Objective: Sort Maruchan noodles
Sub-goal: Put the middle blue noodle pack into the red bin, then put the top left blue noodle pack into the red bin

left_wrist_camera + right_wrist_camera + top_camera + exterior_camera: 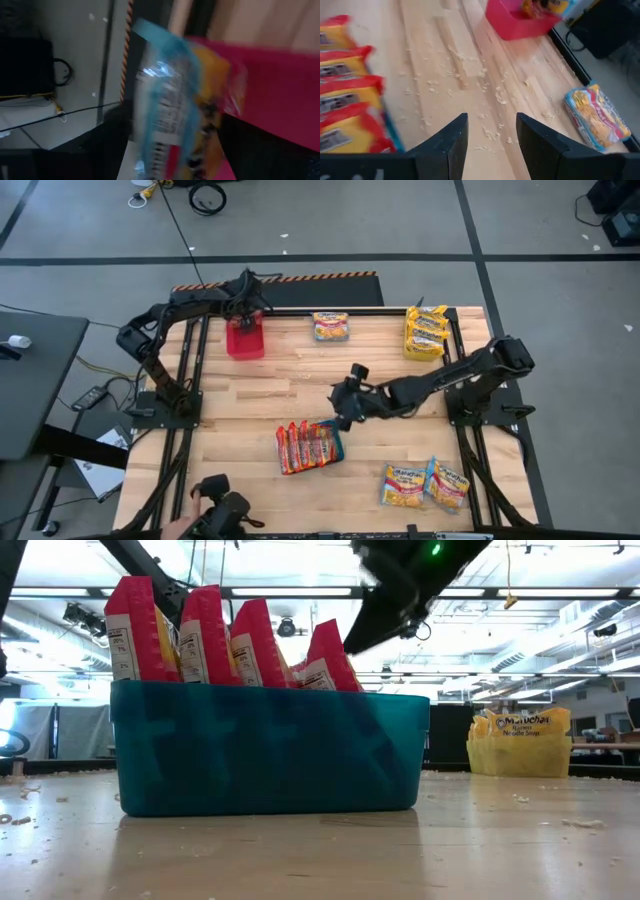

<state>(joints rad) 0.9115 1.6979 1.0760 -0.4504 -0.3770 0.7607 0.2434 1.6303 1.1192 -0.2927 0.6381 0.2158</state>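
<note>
Left claw (247, 308), fingers spread, hangs right over the red bin (245, 340) at the worktop's 11 o'clock, a blue-trimmed noodle packet (175, 100) directly below it, long axis upright, dropping in; right claw (490, 131) empty, half-open mid-worktop.

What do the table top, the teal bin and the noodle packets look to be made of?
Table: pale wood strips glued side by side, matt, grain and seams showing. Teal bin: probably moulded plastic, smooth and slightly translucent. Noodle packets: thin glossy plastic film, judging by the sheen and crimped ends.
</note>
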